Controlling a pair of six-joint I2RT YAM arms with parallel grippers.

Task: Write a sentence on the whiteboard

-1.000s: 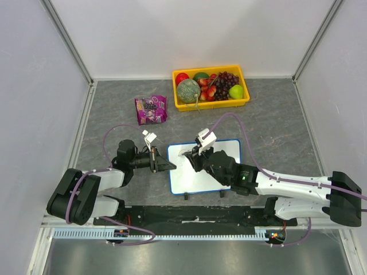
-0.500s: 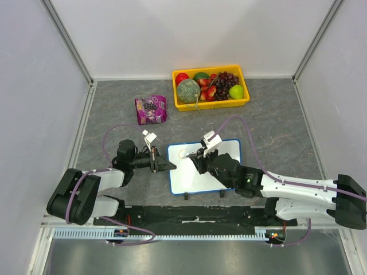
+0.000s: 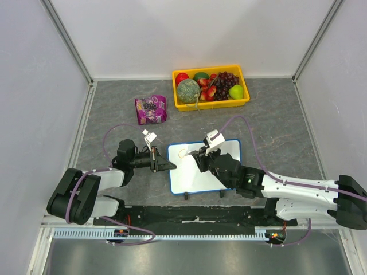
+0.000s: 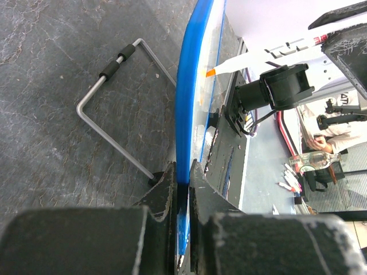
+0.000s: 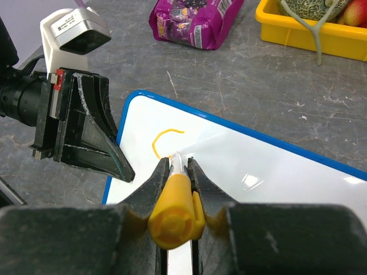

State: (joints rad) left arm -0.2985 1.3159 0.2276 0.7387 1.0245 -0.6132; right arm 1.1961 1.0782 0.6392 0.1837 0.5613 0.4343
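Observation:
The whiteboard point(image 3: 226, 150), white with a blue rim, lies in the middle of the table. My left gripper point(image 3: 169, 167) is shut on its left edge, and the blue rim point(image 4: 189, 97) runs between the fingers in the left wrist view. My right gripper point(image 3: 200, 153) is shut on an orange marker point(image 5: 175, 203) with a yellow cap end, tip down on the board point(image 5: 258, 166). Of the sentence only a short curved orange stroke point(image 5: 163, 137) shows near the board's top left corner; it also shows in the top view point(image 3: 182, 152).
A yellow tray point(image 3: 243, 102) of fruit stands at the back. A purple snack bag point(image 3: 150, 109) lies left of it, also in the right wrist view point(image 5: 198, 20). A bent metal wire stand point(image 4: 112, 109) lies under the board's edge.
My right gripper has moved the marker slightly right over the board's top left area, and an orange curved stroke has appeared. The left gripper has not moved.

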